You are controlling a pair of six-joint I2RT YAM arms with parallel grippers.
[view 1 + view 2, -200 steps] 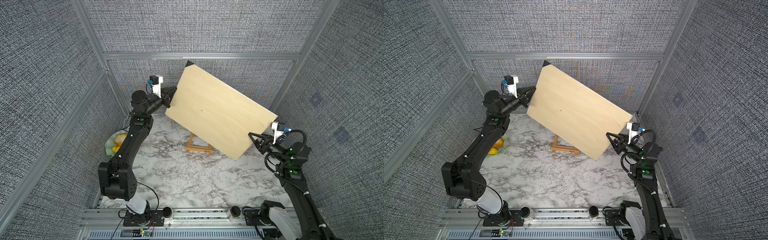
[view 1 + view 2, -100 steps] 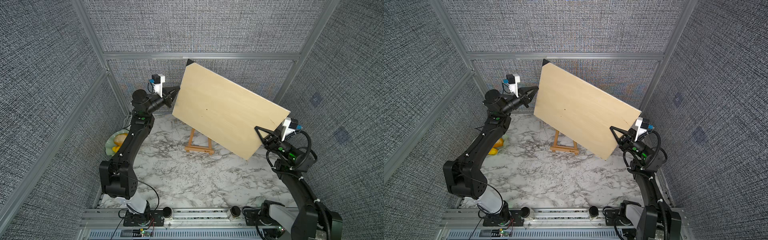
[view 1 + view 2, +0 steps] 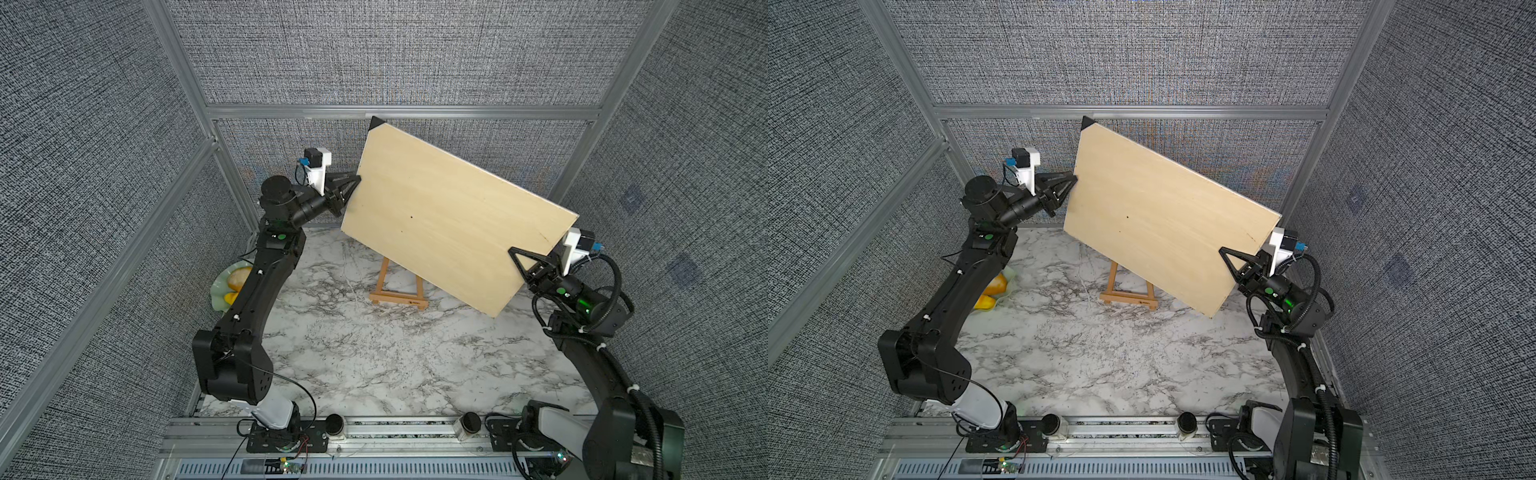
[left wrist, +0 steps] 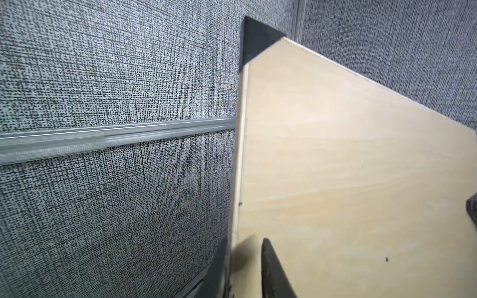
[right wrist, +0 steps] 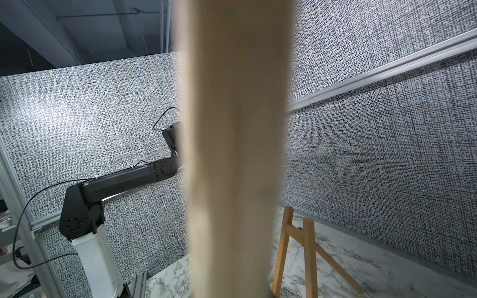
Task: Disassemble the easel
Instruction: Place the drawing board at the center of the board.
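Note:
The easel (image 3: 399, 286) (image 3: 1128, 291), a small orange-brown wooden A-frame, stands on the marble table at the back, its top hidden behind a large pale board (image 3: 449, 220) (image 3: 1163, 224). That board hangs tilted in the air. My right gripper (image 3: 515, 252) (image 3: 1224, 251) is shut on the board's lower right edge. In the right wrist view the board edge (image 5: 232, 129) fills the middle and the easel (image 5: 296, 245) shows beside it. My left gripper (image 3: 354, 187) (image 4: 245, 247) straddles the board's left edge with its jaws parted, one finger (image 4: 269, 265) standing off the face.
A pale plate (image 3: 218, 286) with yellow fruit (image 3: 992, 286) lies at the table's left edge, under the left arm. A black triangular piece (image 3: 376, 123) caps the board's top corner, close to the back wall. Grey fabric walls with metal rails enclose three sides.
The board has shifted right and slightly up with the right gripper, which tightened on it. The left gripper's jaws have parted from the board's left edge.

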